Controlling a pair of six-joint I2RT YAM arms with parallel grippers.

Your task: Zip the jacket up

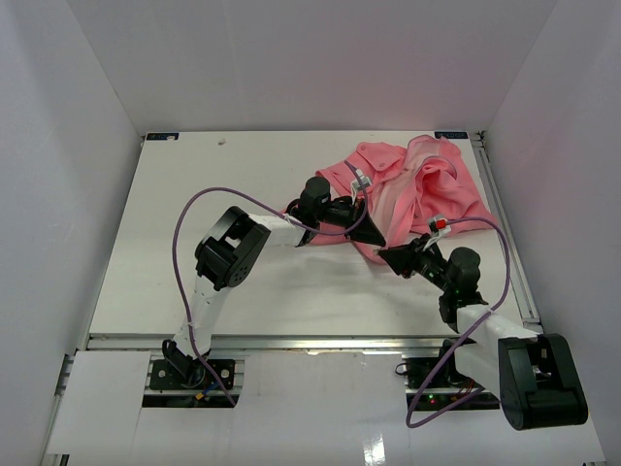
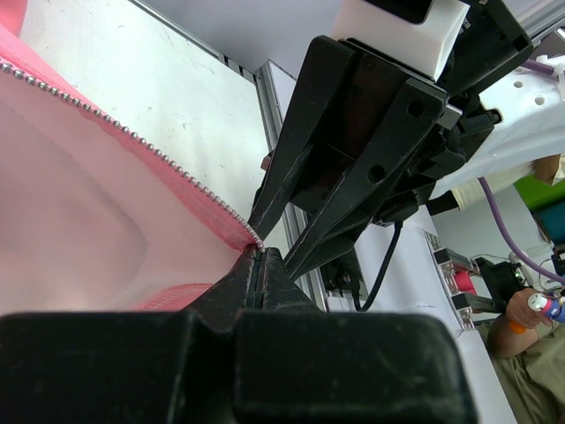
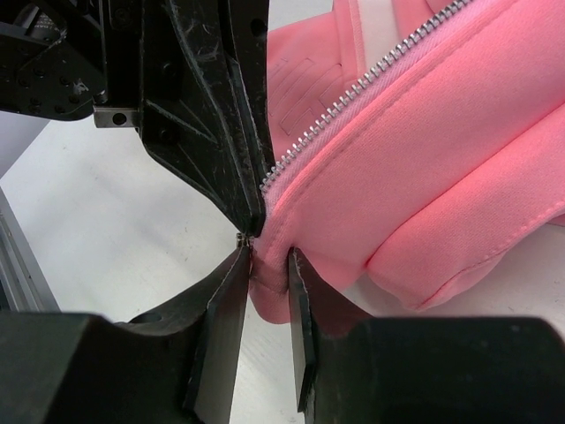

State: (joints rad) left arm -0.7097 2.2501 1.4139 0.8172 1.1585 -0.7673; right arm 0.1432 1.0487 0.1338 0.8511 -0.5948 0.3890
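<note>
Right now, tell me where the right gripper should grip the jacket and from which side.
Grip the jacket at its hem corner, just below the last zipper teeth, from the near right, opposite the left gripper pinching that end. The hem rolls thick there, filling the right gripper.

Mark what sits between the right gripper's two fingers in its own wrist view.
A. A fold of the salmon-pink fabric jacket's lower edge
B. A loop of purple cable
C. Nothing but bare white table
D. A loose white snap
A: in the right wrist view, a rounded fold of the salmon-pink fabric jacket, just below the end of its zipper teeth, fills the gap between the fingers of the right gripper.
</note>
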